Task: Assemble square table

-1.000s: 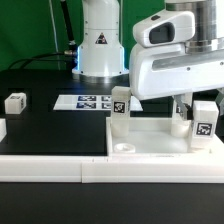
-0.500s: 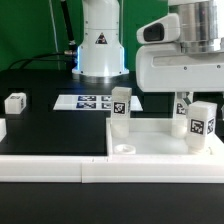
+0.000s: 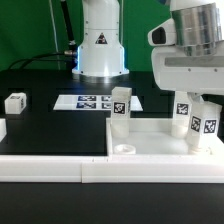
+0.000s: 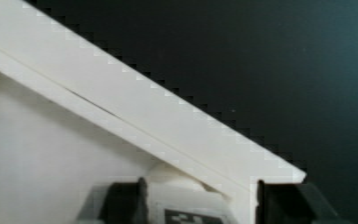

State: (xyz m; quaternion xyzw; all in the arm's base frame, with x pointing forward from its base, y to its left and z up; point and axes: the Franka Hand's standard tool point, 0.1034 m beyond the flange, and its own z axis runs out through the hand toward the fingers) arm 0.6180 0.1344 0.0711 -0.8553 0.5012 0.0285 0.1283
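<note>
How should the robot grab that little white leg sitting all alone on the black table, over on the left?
Probably from straight above, closing the jaws across the two flat sides of the little leg, near its middle. It looks short and blocky and sits apart from everything on the black table, so the jaws have room.

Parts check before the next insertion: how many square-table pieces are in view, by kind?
table legs: 4. One lies loose on the black mat, one stands upright at the slab's corner, two stand on the exterior view's right.
tabletop slab: 1
total: 5
</note>
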